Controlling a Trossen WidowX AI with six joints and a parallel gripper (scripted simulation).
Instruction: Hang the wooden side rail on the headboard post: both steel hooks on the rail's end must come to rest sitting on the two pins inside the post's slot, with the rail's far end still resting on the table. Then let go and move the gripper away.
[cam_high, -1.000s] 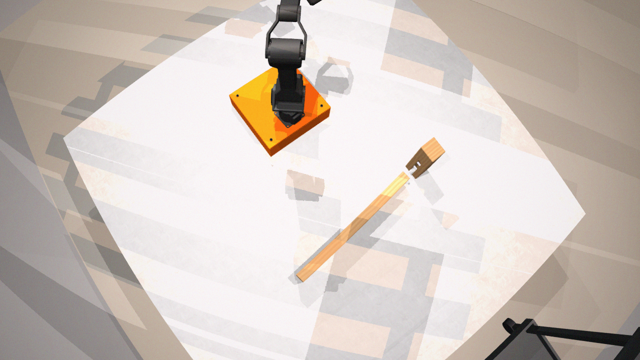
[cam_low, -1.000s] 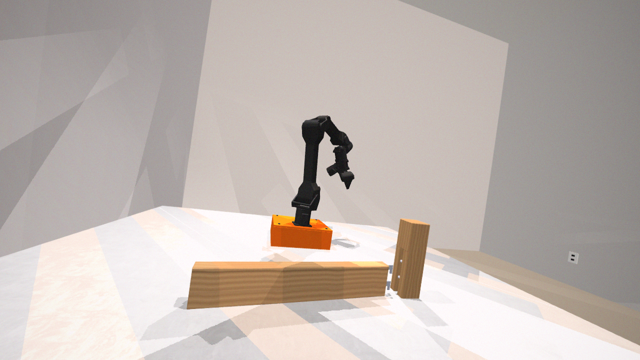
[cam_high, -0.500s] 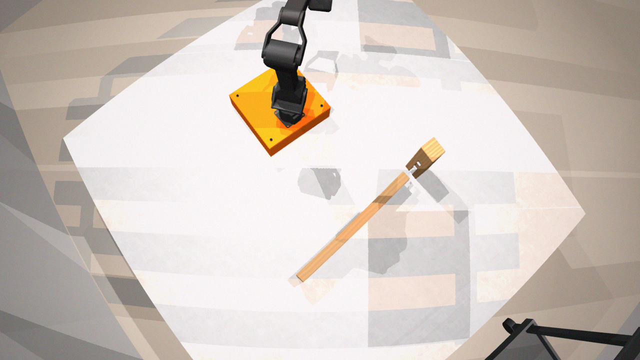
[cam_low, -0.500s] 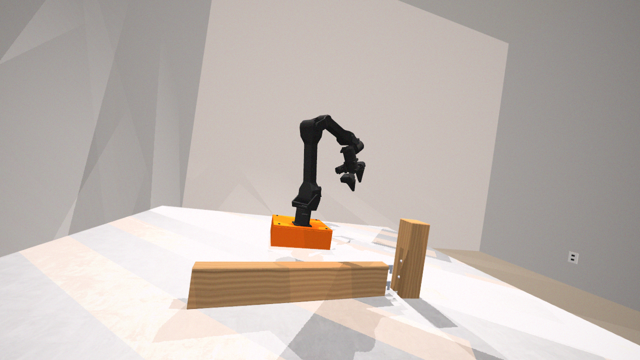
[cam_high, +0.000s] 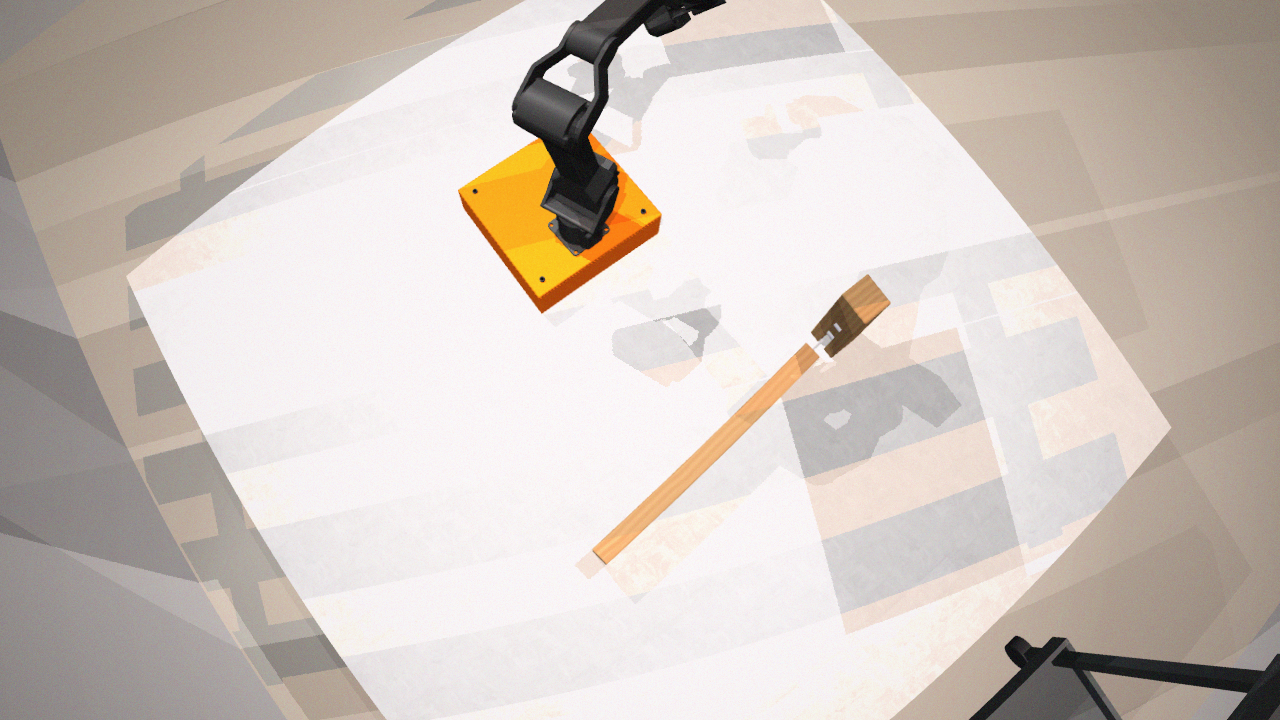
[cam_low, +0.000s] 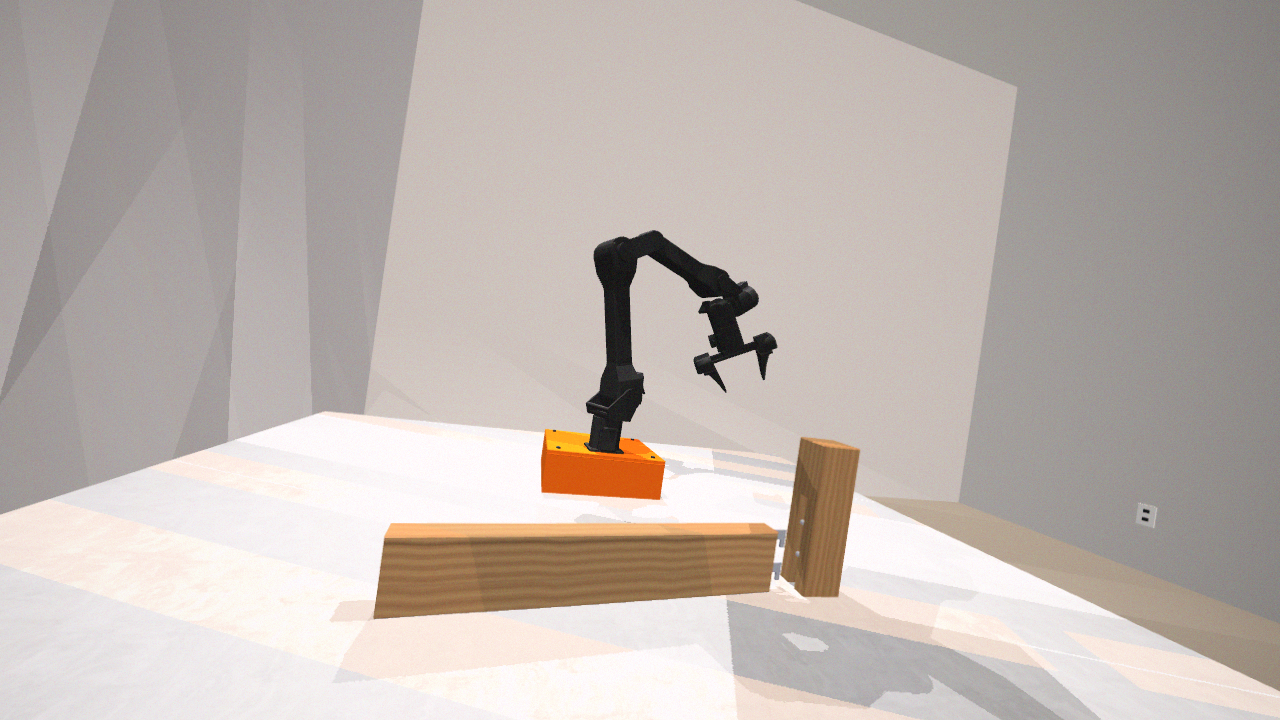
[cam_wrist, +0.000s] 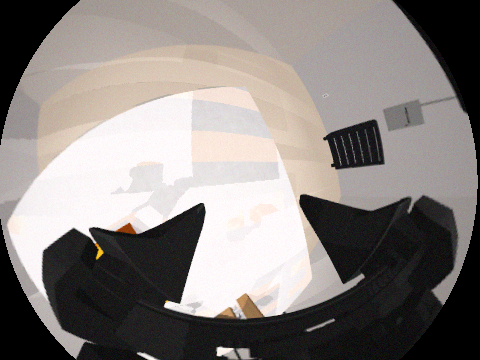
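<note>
The wooden side rail (cam_high: 707, 452) (cam_low: 572, 568) stands on its narrow edge on the table. Two steel hooks stick out from its right end, the upper hook (cam_low: 780, 538) above the lower hook (cam_low: 776, 571). The upright headboard post (cam_high: 866, 300) (cam_low: 827, 519) stands just past that end, its slot facing the rail. An upper pin (cam_low: 802, 522) and a lower pin (cam_low: 797, 553) show in the slot. The hooks are in the gap, apart from the pins. My gripper (cam_low: 743, 384) (cam_wrist: 253, 204) is open and empty, high above the table behind the rail, and partly in frame at the top edge of the top view.
The orange base block (cam_high: 501, 214) (cam_low: 599, 474) carries the arm, behind the rail in the exterior view. A black frame (cam_high: 1154, 667) stands beyond the table's lower right edge. Wooden pieces show small at the bottom of the wrist view, partly covered by the gripper body.
</note>
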